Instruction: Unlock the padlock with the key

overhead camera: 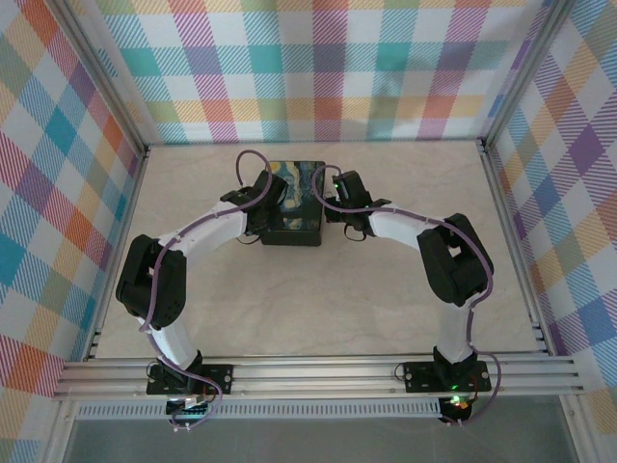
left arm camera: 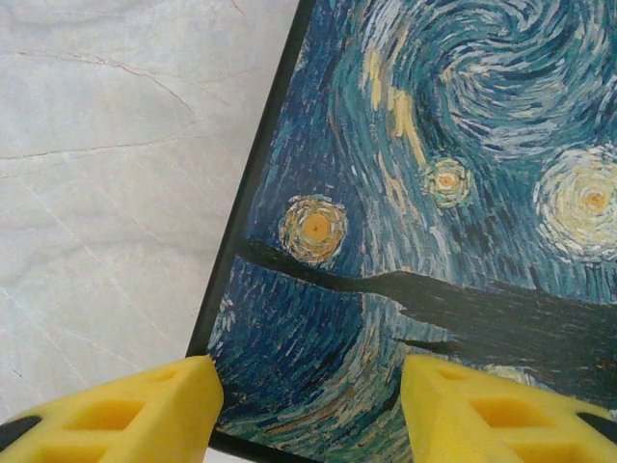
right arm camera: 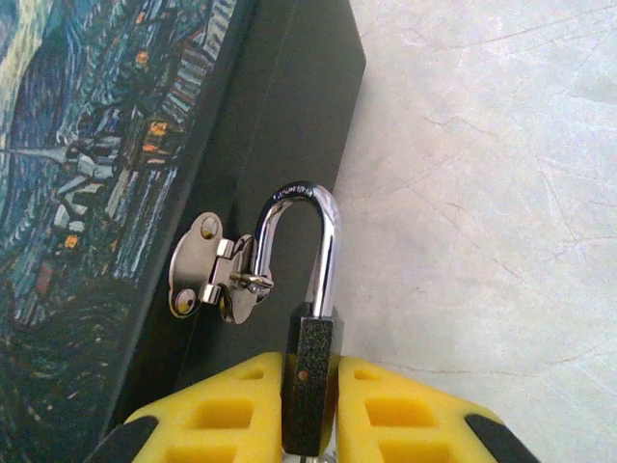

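The padlock has a small dark body, and my right gripper is shut on it between its yellow fingers. Its shiny shackle loops up and over, and its free end hooks through the silver hasp on the side of the black box. That end sits outside the body. The key is hidden. My left gripper stands open over a near corner of the box's night-sky lid, with nothing between its fingers. From above, both grippers meet at the box.
The box sits on a pale marble-patterned table toward the back. Plaid walls close in three sides. A metal rail with both arm bases runs along the near edge.
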Robot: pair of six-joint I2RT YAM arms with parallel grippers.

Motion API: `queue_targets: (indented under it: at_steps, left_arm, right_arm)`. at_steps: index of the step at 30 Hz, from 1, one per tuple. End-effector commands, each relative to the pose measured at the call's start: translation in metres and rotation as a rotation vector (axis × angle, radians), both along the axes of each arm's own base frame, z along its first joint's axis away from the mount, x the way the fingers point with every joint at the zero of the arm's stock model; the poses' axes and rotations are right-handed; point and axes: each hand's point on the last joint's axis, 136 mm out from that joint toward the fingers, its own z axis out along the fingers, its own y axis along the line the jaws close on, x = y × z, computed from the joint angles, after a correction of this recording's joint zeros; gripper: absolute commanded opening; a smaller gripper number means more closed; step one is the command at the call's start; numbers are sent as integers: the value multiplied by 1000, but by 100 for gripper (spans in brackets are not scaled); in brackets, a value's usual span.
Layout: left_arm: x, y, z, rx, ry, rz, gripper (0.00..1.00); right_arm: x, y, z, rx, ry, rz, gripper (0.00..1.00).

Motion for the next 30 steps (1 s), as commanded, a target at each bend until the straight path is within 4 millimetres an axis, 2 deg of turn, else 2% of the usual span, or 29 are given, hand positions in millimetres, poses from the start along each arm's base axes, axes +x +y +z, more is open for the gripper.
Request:
queue_targets:
  at_steps: [1,5,8,13,18,26,30]
  left_arm:
    - [-42,21,-43,106,209,11,54]
    - [-46,20,-49,125,230,3,54]
    - [-48,22,-48,130,229,5,53]
    - [-46,21,-44,123,217,5,53]
    - [-45,20,-44,124,222,4,53]
    - [-38,27,-32,135,198,14,54]
    - [-37,26,-29,127,197,6,54]
  right_arm:
    - [30,-44,7,49,-78,-214,16]
    - [36,-49,18,178,-130,-312,16]
    - [41,-42,24,202,-136,-292,18]
    - [37,-38,15,217,-94,-272,19]
    - [33,-30,9,325,-31,-224,33]
    - [21,-47,13,332,-2,-170,38]
    - [6,-25,10,344,52,5,41]
